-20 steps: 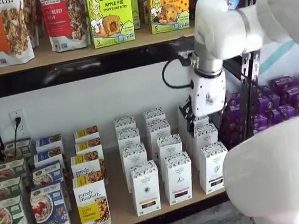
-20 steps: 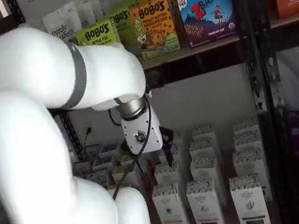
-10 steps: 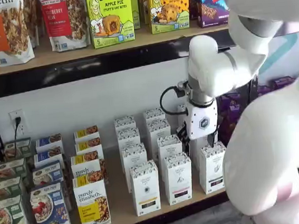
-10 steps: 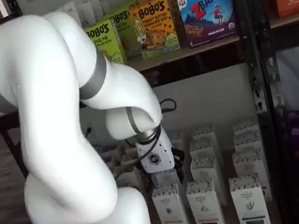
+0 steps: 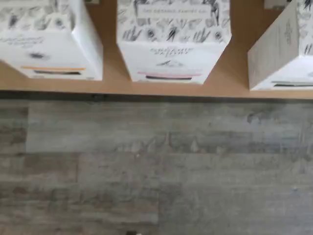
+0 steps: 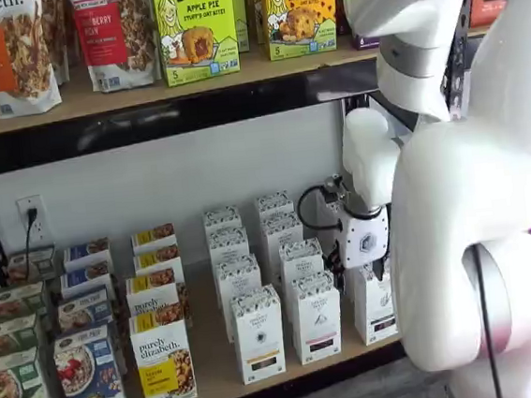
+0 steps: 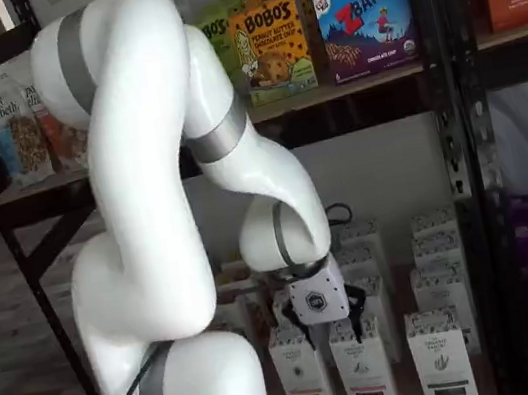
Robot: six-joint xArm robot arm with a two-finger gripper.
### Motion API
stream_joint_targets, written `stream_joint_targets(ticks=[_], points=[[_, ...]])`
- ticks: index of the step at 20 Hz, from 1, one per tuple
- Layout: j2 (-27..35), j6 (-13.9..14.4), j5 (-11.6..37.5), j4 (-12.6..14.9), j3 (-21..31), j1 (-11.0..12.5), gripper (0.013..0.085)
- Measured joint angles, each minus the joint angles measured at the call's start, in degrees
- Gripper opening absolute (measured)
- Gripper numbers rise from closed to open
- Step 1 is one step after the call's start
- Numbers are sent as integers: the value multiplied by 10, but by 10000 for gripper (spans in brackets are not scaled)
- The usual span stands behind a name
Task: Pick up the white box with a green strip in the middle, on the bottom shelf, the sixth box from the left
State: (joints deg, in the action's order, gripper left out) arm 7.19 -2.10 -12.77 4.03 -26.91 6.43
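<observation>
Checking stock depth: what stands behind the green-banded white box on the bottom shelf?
Behind the white box, three more like cartons line up toward the back. Their lower faces are covered, so band colours cannot be told.
</observation>
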Motion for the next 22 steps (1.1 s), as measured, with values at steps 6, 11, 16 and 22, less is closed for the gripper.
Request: stream_joint_targets(ticks=[6, 11, 16, 22], points=[[114, -59, 37, -26, -77, 33, 850], [194, -91, 46, -34, -147, 57, 850], [252, -110, 56, -36, -210, 74, 850], [306, -12, 36, 85, -288, 96, 850]])
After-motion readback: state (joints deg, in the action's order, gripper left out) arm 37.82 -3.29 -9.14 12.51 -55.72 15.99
